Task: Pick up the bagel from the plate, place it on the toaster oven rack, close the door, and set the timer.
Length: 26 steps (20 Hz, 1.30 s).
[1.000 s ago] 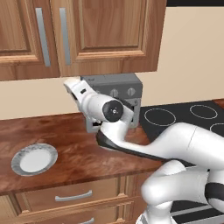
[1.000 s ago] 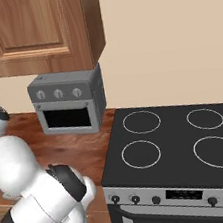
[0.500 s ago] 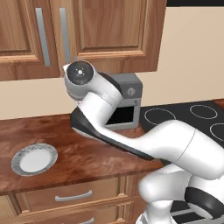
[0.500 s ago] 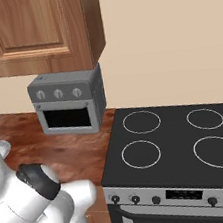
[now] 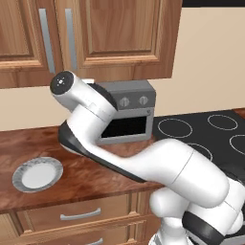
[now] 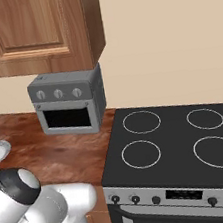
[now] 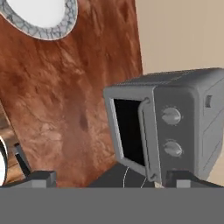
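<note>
Since half a second ago the arm has swung its elbow further left, leaving the toaster oven still partly covered in the left base view. Its door stands shut, dark window facing the wooden surface. The plate lies bare well left of the oven, near the surface's front edge, with open wood between them. No bagel is visible. Jaws stand wide apart, holding nothing.
</note>
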{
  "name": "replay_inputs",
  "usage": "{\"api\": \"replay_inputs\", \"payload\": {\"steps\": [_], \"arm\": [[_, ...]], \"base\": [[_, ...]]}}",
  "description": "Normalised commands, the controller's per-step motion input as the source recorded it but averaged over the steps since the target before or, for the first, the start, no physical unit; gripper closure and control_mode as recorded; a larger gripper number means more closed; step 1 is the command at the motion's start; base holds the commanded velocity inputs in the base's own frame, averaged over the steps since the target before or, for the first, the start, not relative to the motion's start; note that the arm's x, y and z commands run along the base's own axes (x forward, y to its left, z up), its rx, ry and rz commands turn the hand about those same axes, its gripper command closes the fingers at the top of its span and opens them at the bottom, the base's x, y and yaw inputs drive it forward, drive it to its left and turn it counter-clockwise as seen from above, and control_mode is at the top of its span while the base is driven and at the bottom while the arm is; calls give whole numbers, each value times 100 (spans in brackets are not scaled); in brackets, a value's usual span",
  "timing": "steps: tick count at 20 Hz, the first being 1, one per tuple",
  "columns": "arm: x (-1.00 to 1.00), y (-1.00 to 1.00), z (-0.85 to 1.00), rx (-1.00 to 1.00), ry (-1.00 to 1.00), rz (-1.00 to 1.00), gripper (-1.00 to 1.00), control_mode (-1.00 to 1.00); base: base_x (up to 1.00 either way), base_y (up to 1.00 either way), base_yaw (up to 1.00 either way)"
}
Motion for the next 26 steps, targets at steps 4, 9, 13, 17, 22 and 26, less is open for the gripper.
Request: {"api": "replay_inputs", "payload": {"steps": [4, 9, 13, 17, 22, 26], "arm": [[0, -20, -28, 33, -30, -33, -100, -100], [0, -31, -25, 39, -40, -29, -100, -100], [5, -31, -25, 47, -39, -25, -100, -100], [29, -12, -11, 50, -23, -23, -100, -100], [50, 0, 0, 50, -6, -23, -100, -100], [54, 0, 0, 45, 0, -24, -100, -100]], "base": [[0, 0, 0], [0, 0, 0], [0, 0, 0], [0, 0, 0], [0, 0, 0], [0, 0, 0]]}}
